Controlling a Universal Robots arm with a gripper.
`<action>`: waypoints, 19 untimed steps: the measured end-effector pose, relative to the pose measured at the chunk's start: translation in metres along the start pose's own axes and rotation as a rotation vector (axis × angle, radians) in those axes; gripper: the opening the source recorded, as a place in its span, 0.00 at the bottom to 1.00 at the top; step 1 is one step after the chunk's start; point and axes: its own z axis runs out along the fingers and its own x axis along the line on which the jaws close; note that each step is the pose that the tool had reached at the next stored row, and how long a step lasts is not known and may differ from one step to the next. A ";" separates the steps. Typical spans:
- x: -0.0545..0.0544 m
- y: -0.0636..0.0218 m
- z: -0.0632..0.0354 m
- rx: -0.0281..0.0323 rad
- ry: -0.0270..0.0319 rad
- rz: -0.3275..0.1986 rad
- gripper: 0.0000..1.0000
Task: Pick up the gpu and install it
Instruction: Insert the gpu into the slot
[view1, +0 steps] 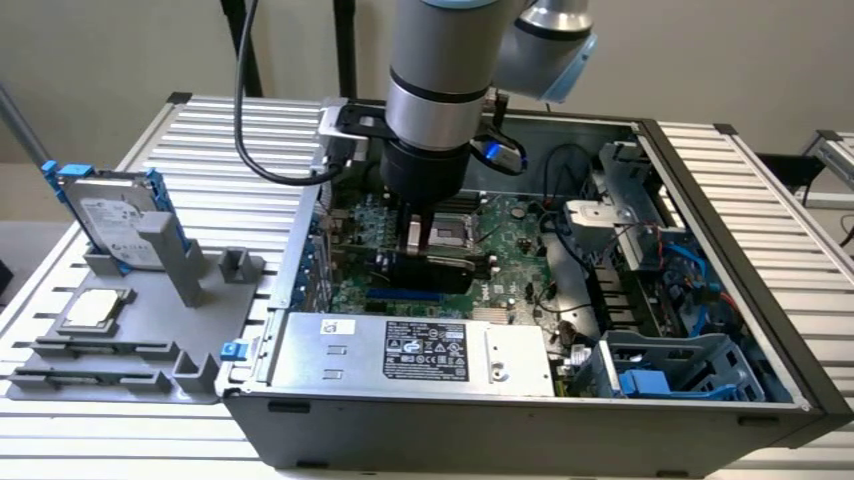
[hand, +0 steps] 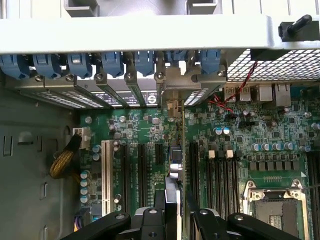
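Observation:
My gripper (view1: 418, 238) hangs inside the open computer case (view1: 747, 250), low over the large green motherboard (view1: 514, 225). It is shut on the gpu (view1: 434, 270), a dark card held on edge. In the wrist view the gpu (hand: 174, 170) appears edge-on, a thin strip running from my gripper (hand: 174, 216) toward the rear slot openings, its silver bracket (hand: 172, 87) against the back wall. Long black expansion slots (hand: 142, 175) lie on either side of it on the motherboard (hand: 150, 130). Whether the card's edge sits in a slot is hidden.
Blue retention clips (hand: 110, 62) line the rear wall. A white slot (hand: 105, 175) and the CPU socket (hand: 272, 205) flank the card. The power supply (view1: 414, 350) fills the case front. Outside the case, a grey fixture (view1: 147, 330) holds the hard drive (view1: 114, 215).

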 end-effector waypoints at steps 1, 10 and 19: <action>0.000 0.0001 0.0002 0.0000 -0.0001 0.000 0.27; 0.000 0.0007 0.0024 -0.0004 -0.0003 -0.020 0.27; -0.001 0.0007 0.0031 -0.0004 -0.0017 -0.028 0.27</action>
